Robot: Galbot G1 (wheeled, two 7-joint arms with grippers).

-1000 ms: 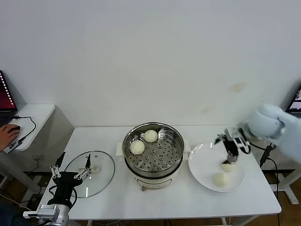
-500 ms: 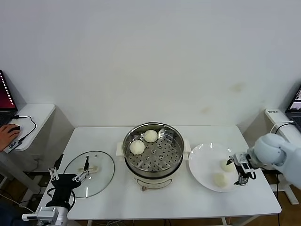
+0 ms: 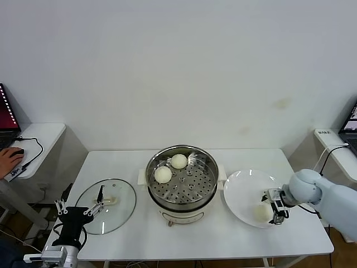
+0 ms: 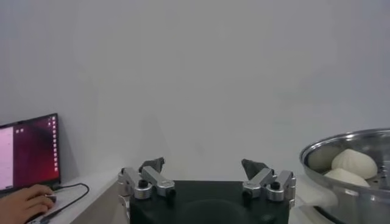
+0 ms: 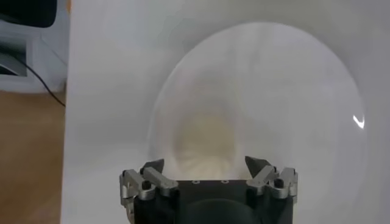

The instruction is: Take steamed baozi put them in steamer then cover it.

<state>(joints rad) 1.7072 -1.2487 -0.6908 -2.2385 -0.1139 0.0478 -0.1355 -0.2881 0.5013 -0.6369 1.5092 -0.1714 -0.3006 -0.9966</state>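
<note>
Right gripper (image 3: 275, 211) jaws spread wide, empty, over the baozi (image 5: 204, 146) at the plate's (image 3: 241, 192) 4 o'clock: you centre it, close gently, then lift toward the steamer (image 3: 182, 177).

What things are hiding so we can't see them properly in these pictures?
- Plate, head view: one baozi shows; the right gripper covers the spot beside it, so a second can't be confirmed.
- Baozi, right wrist view: blurred, and its near side is hidden behind the open gripper.
- Steamer, left wrist view: cut off by the picture's edge.
- Left gripper, head view: open over the cover; not touching it, but hiding part of its edge.
</note>
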